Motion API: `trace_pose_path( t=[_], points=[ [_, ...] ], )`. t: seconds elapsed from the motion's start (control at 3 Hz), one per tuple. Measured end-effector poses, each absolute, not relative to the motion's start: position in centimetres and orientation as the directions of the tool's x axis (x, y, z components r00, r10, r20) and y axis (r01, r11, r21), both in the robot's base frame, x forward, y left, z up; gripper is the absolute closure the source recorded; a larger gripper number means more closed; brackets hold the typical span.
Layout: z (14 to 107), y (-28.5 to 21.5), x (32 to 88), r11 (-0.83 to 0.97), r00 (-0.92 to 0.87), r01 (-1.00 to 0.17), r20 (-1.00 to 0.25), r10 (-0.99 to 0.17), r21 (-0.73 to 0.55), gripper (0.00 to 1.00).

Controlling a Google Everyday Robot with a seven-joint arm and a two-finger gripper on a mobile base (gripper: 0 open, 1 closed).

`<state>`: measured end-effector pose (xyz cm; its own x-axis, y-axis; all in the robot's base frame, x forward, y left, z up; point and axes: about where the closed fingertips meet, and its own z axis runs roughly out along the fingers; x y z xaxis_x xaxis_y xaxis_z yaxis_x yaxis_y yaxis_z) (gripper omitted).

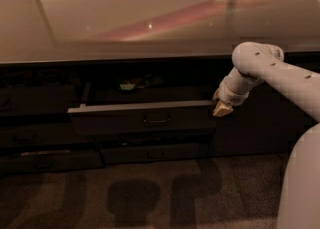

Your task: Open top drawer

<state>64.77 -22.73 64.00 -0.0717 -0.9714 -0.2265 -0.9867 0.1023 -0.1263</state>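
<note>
The gripper [222,107] is hanging at the right end of the top drawer [145,118]; whether it is wide or narrow, I cannot tell. The drawer is sitting pulled out under the countertop [150,18], its front edge jutting near, over dark floor [150,193].

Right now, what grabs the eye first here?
The white arm reaches in from the right, its gripper at the right front corner of the top drawer. That drawer stands partly open at centre, below the glossy countertop, with a greenish item inside.
</note>
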Motion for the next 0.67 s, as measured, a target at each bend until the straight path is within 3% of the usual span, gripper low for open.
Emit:
trace_pose_path(
  t=[0.67],
  points=[
    [64.94, -23.01, 64.42, 0.083, -0.046, -0.984, -0.228, -0.973, -0.156, 1.0]
  ],
)
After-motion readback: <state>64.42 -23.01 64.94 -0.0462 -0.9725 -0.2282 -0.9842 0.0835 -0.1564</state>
